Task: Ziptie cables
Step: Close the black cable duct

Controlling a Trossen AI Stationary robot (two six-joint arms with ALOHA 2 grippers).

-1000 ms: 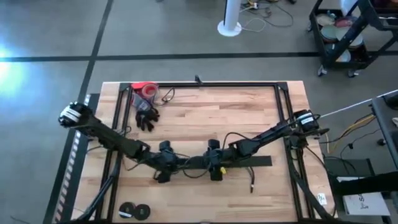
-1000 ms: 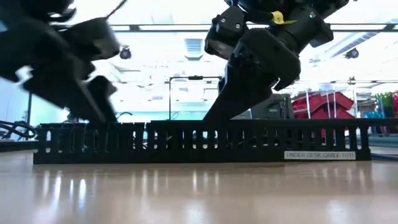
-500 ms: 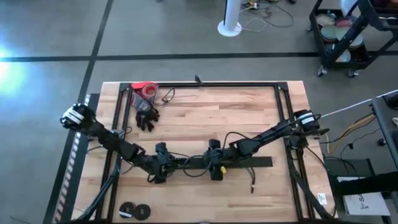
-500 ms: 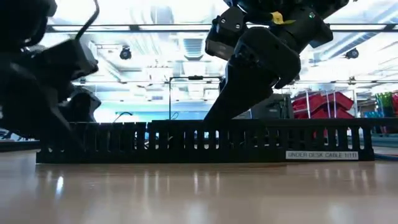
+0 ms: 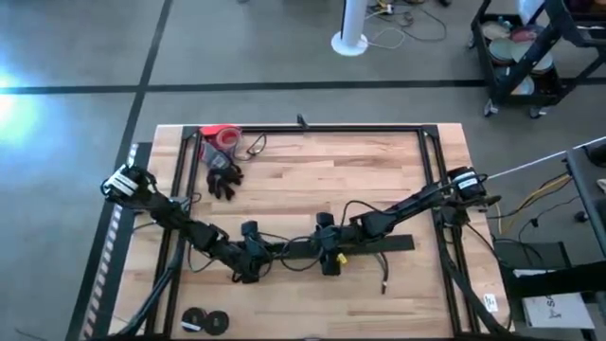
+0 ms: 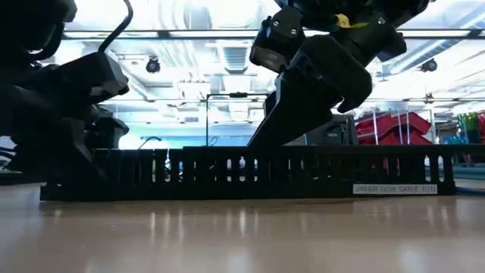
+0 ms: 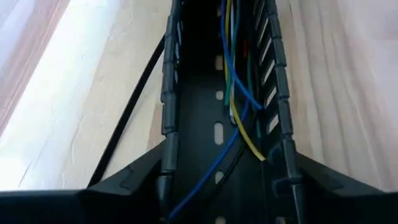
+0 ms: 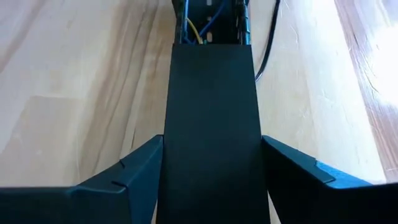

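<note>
Straddling the long black plastic cable tray with comb-like slotted walls [image 7: 219, 134], the left gripper [image 5: 248, 265] is sitting over the tray's left end, near the front edge of the light wooden butcher-block table [image 5: 312, 170]. Its fingers [image 7: 124, 183] are spread wide, one on each outer side of the tray, and they are gripping it by its outer walls. Inside the tray, the cables [image 7: 239, 106], thin blue, yellow and green wires, are lying loose along the channel and crossing one another near one slotted wall.

Over on the right, the right gripper [image 5: 328, 261] is sitting at mid-table over the flat plain black plastic strip [image 8: 211, 118], which is covering the tray on that side. Its fingers [image 8: 124, 180] are also splayed apart, flanking the strip and clamping it.

Judging progress, the task is looking barely begun. No ziptie is showing around the wires, and none is showing in either gripper. The wires are not yet gathered into a tight bundle. Gathering, wrapping and cinching all appear to be left. A black glove [image 5: 222, 175] and two black tape rolls [image 5: 204, 322] are lying unused on the table.
</note>
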